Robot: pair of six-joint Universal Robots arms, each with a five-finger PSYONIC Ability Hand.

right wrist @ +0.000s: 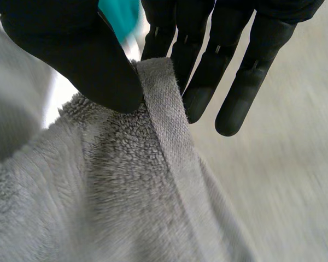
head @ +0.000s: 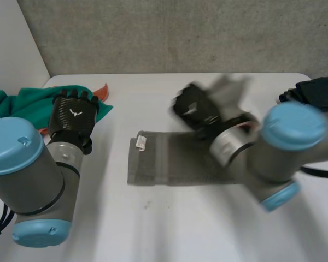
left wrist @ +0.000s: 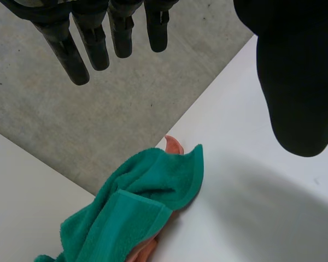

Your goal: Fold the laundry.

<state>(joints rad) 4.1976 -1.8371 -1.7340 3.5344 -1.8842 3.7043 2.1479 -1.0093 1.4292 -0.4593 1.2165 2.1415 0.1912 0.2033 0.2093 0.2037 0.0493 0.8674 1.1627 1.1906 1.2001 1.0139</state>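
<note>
Right robot hand [right wrist: 71,54] pinching grey towel [head: 164,164] hem — likely mid-fold, land edges square; left robot hand [head: 74,119] spread.

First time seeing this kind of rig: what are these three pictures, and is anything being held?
Two robot arms work at a white table. The wide picture looks down from between them; the other two come from cameras on each wrist. The right hand pinches the hem of a grey towel between thumb and fingers; the rest of it lies flat mid-table. The left hand is open and holds nothing, above a green towel lying on an orange cloth. A dark cloth sits at the table's right edge.
</note>
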